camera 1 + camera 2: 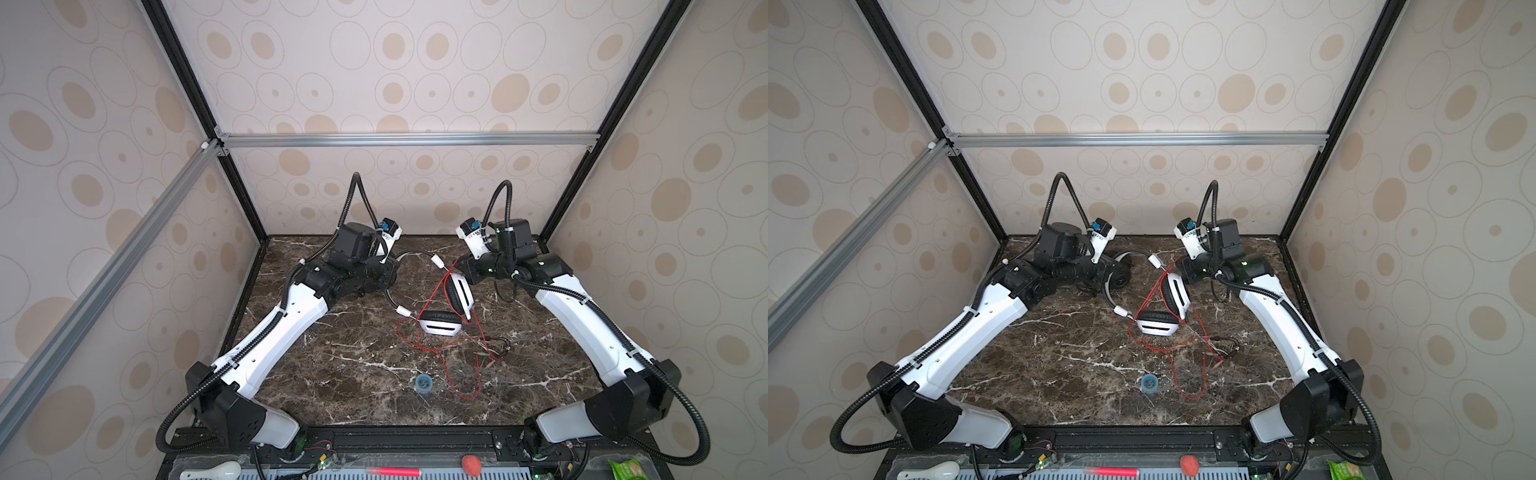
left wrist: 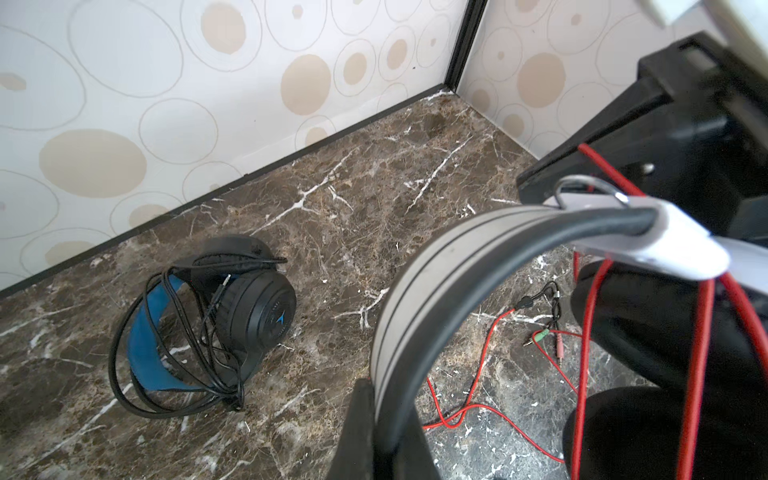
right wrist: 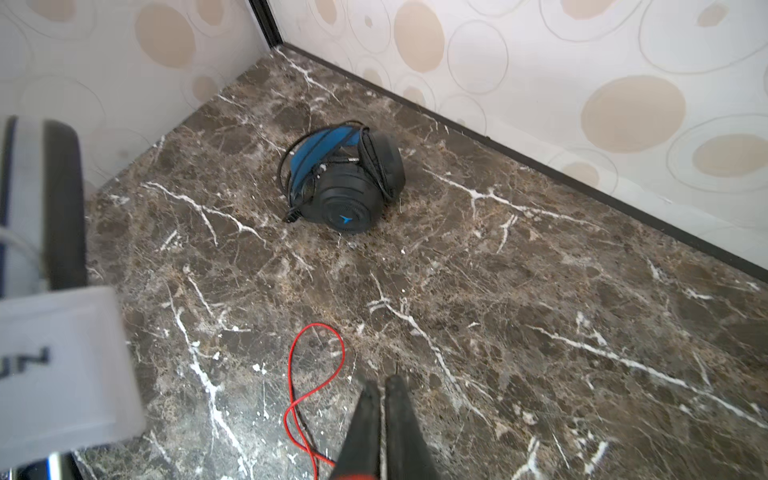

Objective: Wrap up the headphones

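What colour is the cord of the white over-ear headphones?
The cord is red, clearest in the left wrist view.

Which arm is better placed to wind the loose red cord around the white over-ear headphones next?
Right. The right gripper is shut on the red cord, while the left gripper clamps the white headphones by their grey-and-black headband, steadying them.

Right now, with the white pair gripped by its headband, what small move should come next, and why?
Probably the right gripper carrying the red cord one turn around the white headphones' headband. The left gripper clamps that headband, the right looks shut on the cord, and most cord lies loose on the table.
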`<control>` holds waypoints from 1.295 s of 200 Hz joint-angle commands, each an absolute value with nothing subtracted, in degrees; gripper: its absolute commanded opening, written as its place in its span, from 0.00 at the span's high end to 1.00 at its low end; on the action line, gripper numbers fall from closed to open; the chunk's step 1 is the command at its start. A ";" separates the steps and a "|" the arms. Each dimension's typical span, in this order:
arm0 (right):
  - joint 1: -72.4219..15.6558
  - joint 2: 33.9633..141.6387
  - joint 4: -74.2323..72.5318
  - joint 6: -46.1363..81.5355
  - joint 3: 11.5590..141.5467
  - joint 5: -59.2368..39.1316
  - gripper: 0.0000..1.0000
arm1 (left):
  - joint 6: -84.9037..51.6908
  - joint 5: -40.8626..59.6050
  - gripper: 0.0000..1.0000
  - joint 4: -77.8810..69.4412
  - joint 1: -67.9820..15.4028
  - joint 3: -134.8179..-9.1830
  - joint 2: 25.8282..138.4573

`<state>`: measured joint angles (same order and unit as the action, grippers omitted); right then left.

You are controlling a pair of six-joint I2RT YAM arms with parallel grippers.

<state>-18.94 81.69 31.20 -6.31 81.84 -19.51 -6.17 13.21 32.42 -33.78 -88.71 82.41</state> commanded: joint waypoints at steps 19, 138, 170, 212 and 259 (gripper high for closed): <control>-17.07 78.63 16.51 -0.12 75.41 -25.54 0.92 | -7.19 20.63 1.00 28.75 -34.26 -98.54 82.73; -16.37 70.47 1.87 4.93 61.69 -29.71 0.62 | -10.16 21.22 1.00 27.62 -34.15 -106.85 86.71; -14.63 69.55 0.38 6.19 59.40 -30.32 0.56 | -11.25 21.92 1.00 27.13 -34.10 -108.73 87.18; -14.37 66.49 0.71 5.91 57.40 -29.02 0.48 | -11.12 21.15 1.00 28.82 -33.78 -110.99 87.73; -13.69 64.46 -0.74 7.89 52.55 -28.48 0.59 | -16.60 23.68 1.00 25.72 -31.98 -113.79 88.42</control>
<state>-14.17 65.69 1.50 6.11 55.72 -28.84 -10.13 19.70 31.81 -33.41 -109.16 88.79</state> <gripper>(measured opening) 0.427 0.069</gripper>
